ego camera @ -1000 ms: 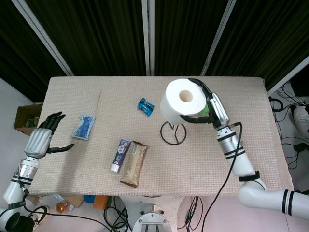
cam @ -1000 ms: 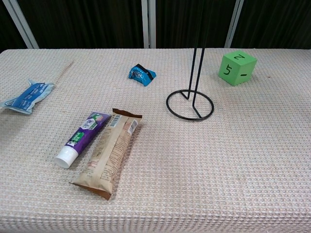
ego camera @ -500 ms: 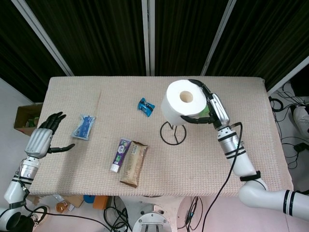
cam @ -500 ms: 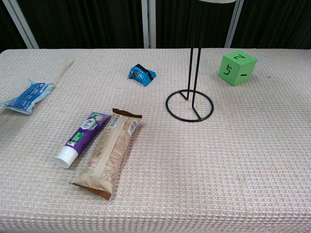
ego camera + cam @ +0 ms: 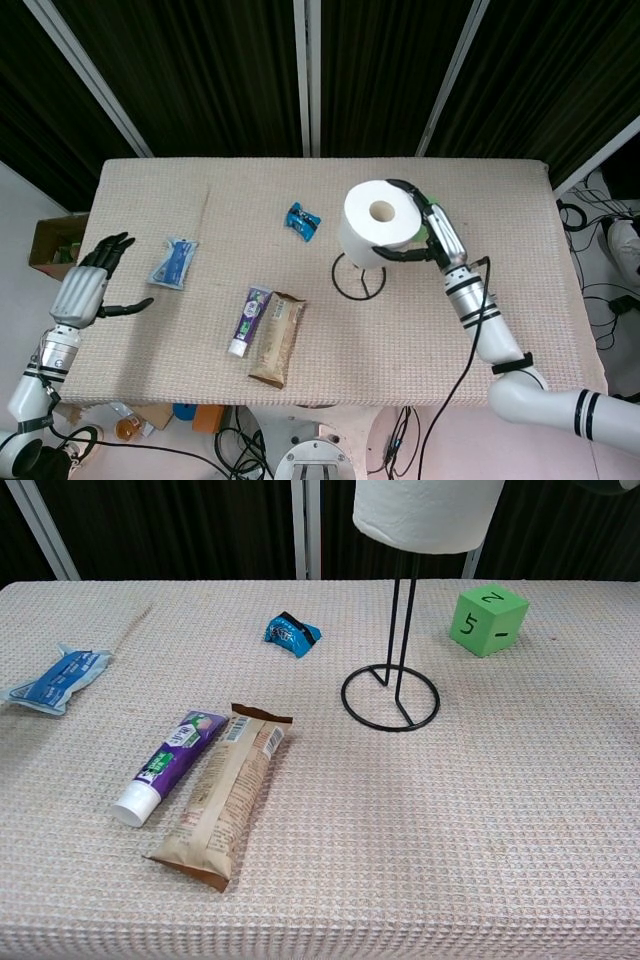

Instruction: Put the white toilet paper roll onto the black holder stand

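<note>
The right hand is gripping the white toilet paper roll over the black wire holder stand; the left hand is resting open, fingers spread.

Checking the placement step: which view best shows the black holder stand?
The chest view: the black holder stand shows its ring base and both upright rods running up into the white toilet paper roll. In the head view, the roll hides the rods, leaving only the base ring.
</note>
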Robot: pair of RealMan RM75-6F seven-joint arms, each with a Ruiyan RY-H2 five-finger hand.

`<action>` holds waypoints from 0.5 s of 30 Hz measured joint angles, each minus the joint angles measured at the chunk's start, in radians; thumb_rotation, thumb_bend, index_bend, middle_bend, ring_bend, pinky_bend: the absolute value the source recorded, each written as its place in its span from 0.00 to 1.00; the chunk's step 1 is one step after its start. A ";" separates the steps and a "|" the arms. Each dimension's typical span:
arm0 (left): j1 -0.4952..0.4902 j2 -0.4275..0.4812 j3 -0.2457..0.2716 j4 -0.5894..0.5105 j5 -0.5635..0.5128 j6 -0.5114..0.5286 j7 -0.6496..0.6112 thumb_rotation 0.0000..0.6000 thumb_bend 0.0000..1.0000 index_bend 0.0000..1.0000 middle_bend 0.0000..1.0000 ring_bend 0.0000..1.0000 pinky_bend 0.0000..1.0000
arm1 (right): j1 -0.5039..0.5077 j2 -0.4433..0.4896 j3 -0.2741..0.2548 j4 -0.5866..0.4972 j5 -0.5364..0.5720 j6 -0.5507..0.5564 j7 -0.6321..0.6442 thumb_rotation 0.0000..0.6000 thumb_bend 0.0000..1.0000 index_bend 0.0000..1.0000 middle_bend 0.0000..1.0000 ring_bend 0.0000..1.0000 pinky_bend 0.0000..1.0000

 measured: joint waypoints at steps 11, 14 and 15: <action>0.007 0.010 -0.004 -0.017 0.003 0.020 0.002 0.33 0.00 0.07 0.02 0.03 0.21 | 0.004 -0.008 -0.037 0.058 -0.129 -0.038 0.051 1.00 0.00 0.00 0.00 0.00 0.00; 0.008 0.012 -0.003 -0.021 0.004 0.020 0.005 0.33 0.00 0.07 0.02 0.03 0.21 | -0.005 0.002 -0.045 0.057 -0.148 -0.033 0.067 1.00 0.00 0.00 0.00 0.00 0.00; 0.008 0.012 -0.003 -0.021 0.004 0.020 0.006 0.33 0.00 0.07 0.02 0.03 0.21 | -0.010 0.007 -0.047 0.054 -0.155 -0.029 0.073 1.00 0.00 0.00 0.00 0.00 0.00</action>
